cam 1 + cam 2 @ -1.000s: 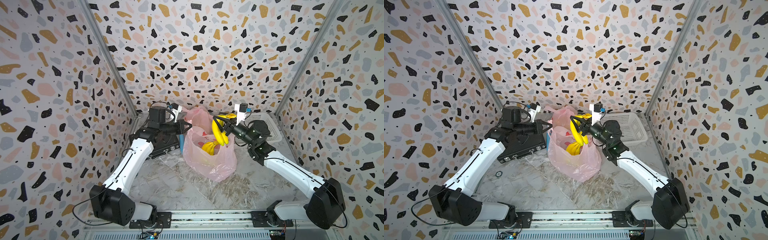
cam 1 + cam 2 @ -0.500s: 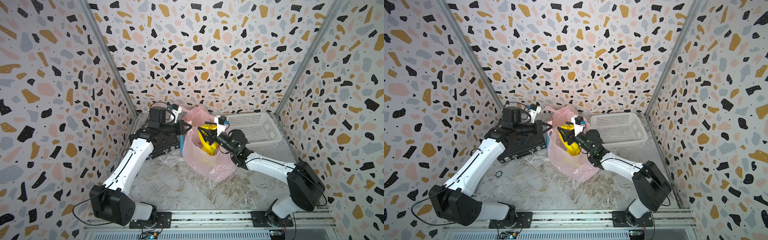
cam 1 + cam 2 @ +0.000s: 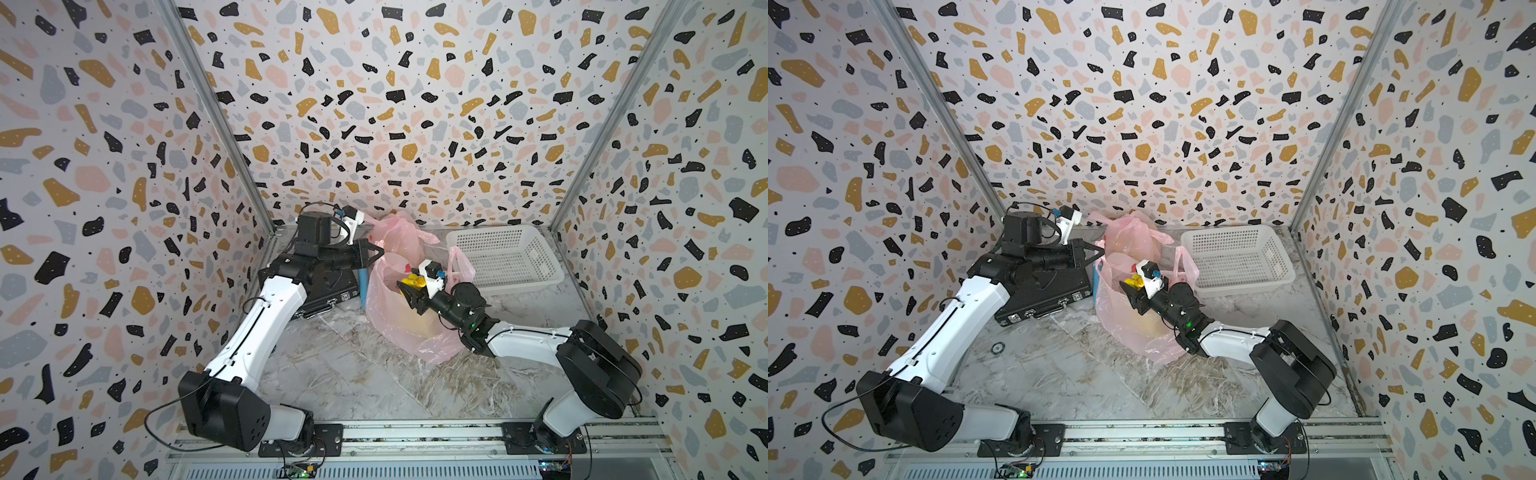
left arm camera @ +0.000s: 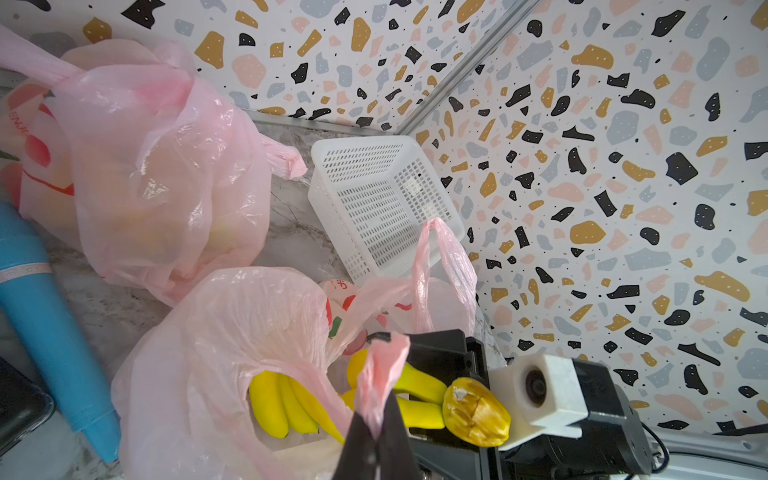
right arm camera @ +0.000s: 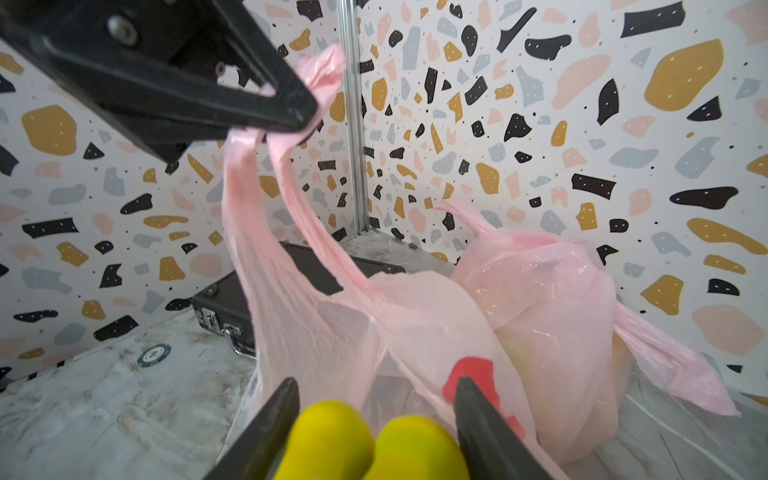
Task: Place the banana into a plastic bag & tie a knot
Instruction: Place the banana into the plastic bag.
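An open pink plastic bag [image 3: 399, 328] [image 3: 1129, 328] stands in the middle of the floor. My left gripper [image 3: 380, 252] [image 4: 376, 432] is shut on one bag handle [image 4: 380, 374] [image 5: 249, 199] and holds it up taut. The other handle [image 4: 440, 257] stands loose. My right gripper [image 3: 409, 291] [image 5: 376, 386] is shut on a yellow banana [image 3: 409, 280] [image 3: 1133, 283] bunch in the bag's mouth. In the left wrist view the banana [image 4: 286, 403] tips lie inside the bag, its stem end by the right wrist camera. Two banana [image 5: 332, 440] ends fill the gap between the right fingers [image 5: 473, 415].
A second pink bag [image 3: 395, 237] [image 4: 158, 166], knotted and full, sits behind the open one. A white basket [image 3: 503, 257] [image 4: 374, 195] stands at the back right. A black case [image 3: 328, 291] [image 5: 224, 307] lies under the left arm, a blue tube [image 4: 45, 299] beside it. A small chip [image 3: 997, 348] lies on the floor.
My right arm has swung down and to the left, carrying the banana from above the bag into its mouth. The left gripper has kept the handle up without moving.
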{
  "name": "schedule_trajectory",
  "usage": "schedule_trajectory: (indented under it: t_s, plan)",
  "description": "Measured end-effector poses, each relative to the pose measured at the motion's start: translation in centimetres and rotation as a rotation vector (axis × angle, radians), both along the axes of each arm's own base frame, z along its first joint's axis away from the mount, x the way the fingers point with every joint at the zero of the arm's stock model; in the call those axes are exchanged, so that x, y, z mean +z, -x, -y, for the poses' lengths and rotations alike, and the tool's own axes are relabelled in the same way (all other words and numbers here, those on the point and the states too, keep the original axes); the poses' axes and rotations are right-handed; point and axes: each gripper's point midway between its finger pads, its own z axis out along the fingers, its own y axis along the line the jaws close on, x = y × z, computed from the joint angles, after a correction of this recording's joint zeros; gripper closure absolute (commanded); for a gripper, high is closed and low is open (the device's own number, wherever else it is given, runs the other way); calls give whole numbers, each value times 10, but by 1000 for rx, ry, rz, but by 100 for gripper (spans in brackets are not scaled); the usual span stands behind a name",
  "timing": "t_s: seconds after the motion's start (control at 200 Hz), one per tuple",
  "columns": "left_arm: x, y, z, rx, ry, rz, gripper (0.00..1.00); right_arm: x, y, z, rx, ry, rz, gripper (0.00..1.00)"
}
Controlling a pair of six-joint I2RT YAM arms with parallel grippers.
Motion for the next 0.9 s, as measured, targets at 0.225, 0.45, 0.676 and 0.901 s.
schedule_trajectory:
  t_s: [0.225,0.45,0.676,0.901]
  plan:
    - [1,2,1,-12,7,0,100,-25,1,2,-34,193,-32,50]
    - [3,3,1,-12,8,4,100,-36,-9,-3,-74,403,-95,20]
    - [4,4,0,-9,1,12,100,-45,12,-5,-36,569,-131,1]
    - [9,6,-3,1,-6,33,100,-2,23,13,-42,574,-158,1]
